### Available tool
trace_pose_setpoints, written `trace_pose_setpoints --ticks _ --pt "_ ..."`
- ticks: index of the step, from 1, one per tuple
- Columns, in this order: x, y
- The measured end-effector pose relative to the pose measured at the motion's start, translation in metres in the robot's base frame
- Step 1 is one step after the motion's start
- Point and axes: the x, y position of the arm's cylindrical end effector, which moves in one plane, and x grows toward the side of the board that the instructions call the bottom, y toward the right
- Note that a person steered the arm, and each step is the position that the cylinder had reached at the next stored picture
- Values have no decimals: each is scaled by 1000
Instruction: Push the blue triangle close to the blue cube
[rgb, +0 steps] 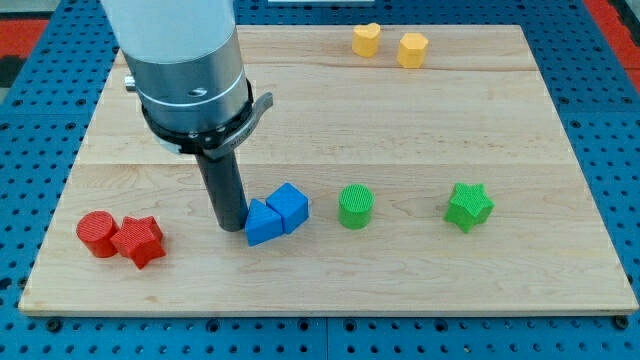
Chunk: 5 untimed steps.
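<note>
My tip (232, 228) touches the blue triangle's (262, 224) left side; there is no hand, only the rod. The ridged triangle lies pressed against the blue cube (290, 206) on the desk (420, 280).

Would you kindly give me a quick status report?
My tip at blue triangle's left side. Triangle touching blue cube. Nothing in the way.

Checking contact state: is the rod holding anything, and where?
Nothing is held. My tip only presses the blue triangle's left side; the triangle touches the blue cube.
</note>
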Motion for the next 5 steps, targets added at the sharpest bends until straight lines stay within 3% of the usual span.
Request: trace_pose_setpoints --ticks 2,3,4,5 --pt "7 -19" --pt "55 -19" --pt "57 51" --pt "35 38"
